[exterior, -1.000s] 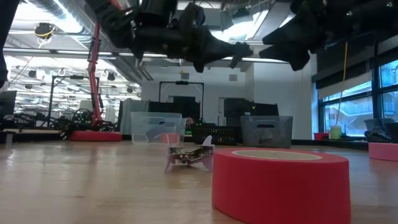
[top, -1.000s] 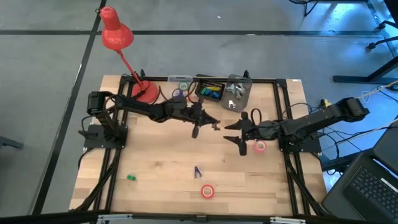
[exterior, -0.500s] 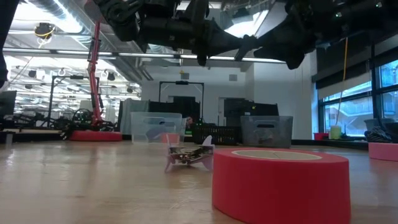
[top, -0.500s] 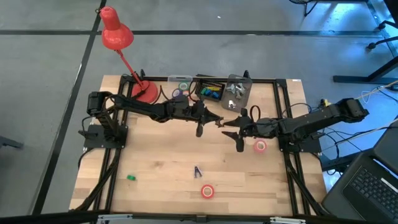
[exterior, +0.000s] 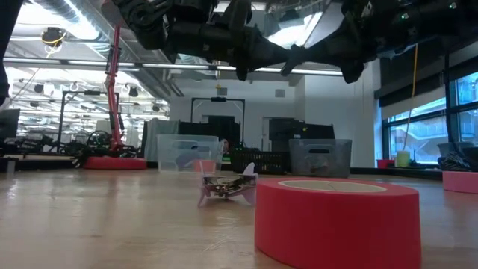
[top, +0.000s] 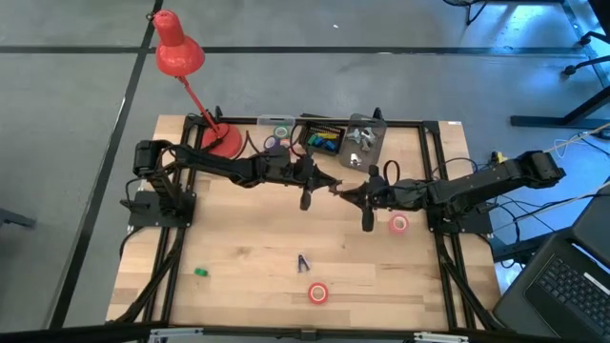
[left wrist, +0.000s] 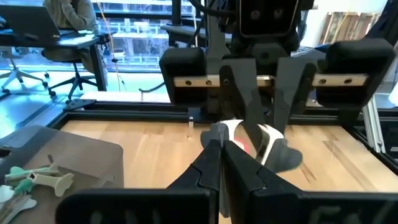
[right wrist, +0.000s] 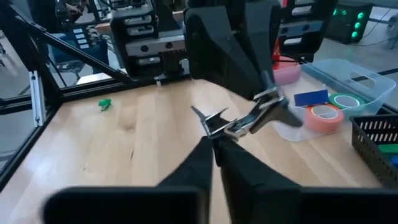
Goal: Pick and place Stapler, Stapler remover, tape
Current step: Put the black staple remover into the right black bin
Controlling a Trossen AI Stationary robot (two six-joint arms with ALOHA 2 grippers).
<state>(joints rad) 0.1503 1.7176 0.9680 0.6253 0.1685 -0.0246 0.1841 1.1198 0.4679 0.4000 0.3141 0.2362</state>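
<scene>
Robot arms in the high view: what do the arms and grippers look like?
Both are matte black jointed arms on black bases at the table's side rails. The left gripper and right gripper each end in two tapering black fingers. Dark cables trail off behind the right arm's base. No markings are legible.

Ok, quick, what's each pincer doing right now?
Left pincer: closed, holding the staple remover above the table.
Right pincer: closed on the other end of it.
</scene>
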